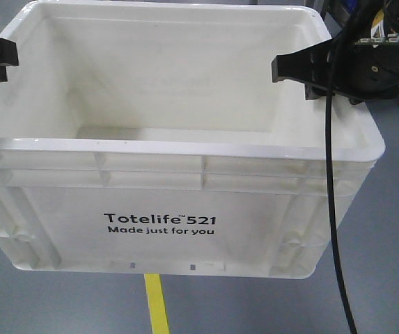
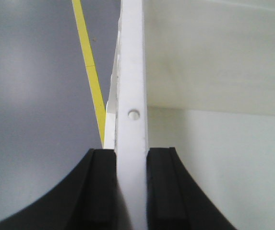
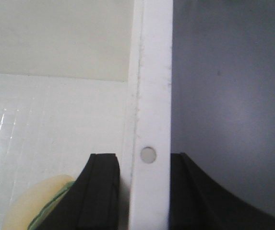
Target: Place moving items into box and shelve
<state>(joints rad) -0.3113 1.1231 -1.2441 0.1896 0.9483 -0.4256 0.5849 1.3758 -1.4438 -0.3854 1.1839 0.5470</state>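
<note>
Box (image 1: 199, 147), white, with a pale yellow plush (image 3: 24, 211) on its bottom beside the right wall, pinched at opposite side rims by the left gripper (image 2: 131, 165) and right gripper (image 3: 144, 165), each claw clamped across the rim, above a grey floor (image 1: 394, 278) bearing a yellow line (image 1: 157, 306).

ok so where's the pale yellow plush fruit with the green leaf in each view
Exterior front-facing: not visible; the near wall of the white ribbed plastic crate hides most of its floor.
Left wrist: not in it.
Right wrist: the pale yellow plush fruit, bottom left, inside the crate.
Shared landmark: the crate's rim, clamped by left gripper and right gripper.
</note>
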